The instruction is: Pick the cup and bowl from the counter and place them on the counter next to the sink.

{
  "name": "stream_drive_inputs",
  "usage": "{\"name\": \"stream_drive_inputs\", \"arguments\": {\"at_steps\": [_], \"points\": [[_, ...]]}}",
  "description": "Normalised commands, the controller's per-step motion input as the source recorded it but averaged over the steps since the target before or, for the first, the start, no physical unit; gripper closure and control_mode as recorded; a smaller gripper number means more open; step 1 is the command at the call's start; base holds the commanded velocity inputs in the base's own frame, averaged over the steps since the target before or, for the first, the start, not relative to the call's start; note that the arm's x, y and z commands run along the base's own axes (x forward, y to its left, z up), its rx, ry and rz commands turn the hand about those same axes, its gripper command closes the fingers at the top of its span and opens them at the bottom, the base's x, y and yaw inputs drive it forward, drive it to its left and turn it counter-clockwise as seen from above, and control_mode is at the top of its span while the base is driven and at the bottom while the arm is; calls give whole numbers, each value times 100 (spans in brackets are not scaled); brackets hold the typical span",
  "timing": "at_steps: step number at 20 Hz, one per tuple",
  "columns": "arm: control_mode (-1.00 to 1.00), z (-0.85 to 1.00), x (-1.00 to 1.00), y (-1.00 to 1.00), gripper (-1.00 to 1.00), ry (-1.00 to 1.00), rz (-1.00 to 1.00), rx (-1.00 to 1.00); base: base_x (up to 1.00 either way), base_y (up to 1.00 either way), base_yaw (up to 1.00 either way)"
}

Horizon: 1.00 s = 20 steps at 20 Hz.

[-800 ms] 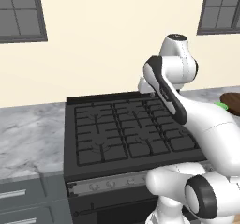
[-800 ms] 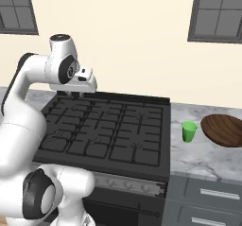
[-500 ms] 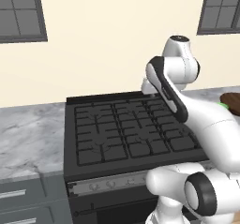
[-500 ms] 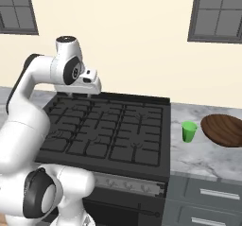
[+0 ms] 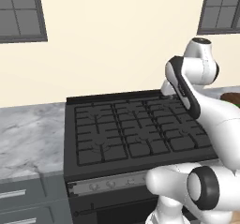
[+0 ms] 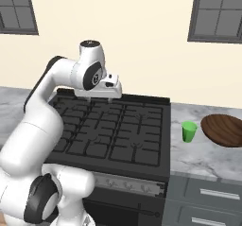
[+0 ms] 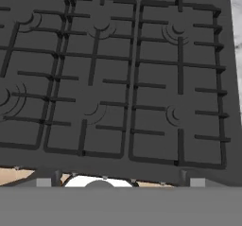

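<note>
The small green cup (image 6: 189, 131) stands on the marble counter (image 6: 198, 159) just right of the stove. The wide brown wooden bowl (image 6: 224, 129) lies right of the cup, and its edge (image 5: 232, 98) peeks past the arm in the left base view. My gripper (image 6: 100, 97) hovers over the back of the stove, well left of the cup. In the hand view the gripper (image 7: 120, 182) looks down on the grates, open, its tips far apart with nothing between them. The sink is out of view.
A black gas stove (image 6: 113, 135) with raised grates (image 7: 118, 78) lies under the hand. More marble counter (image 5: 28, 138) runs left of it. The cream wall (image 6: 142, 40) with dark windows stands close behind, and grey drawers (image 6: 208, 201) sit under the counter.
The arm has swung to the right along the back of the stove, bringing the hand closer to the cup. Cup and bowl have stayed in place.
</note>
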Motion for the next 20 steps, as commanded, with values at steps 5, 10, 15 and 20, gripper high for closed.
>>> {"name": "stream_drive_inputs", "arguments": {"at_steps": [5,10,15,20], "points": [[-100,0,-3,-85,-100,2,2,-3,0,0,0],[-100,0,-18,-74,-100,3,0,-1,0,0,0],[-100,-5,-12,-75,-100,4,0,-2,0,0,0],[-100,-5,-2,-54,-100,13,-8,-3,0,0,0]]}}
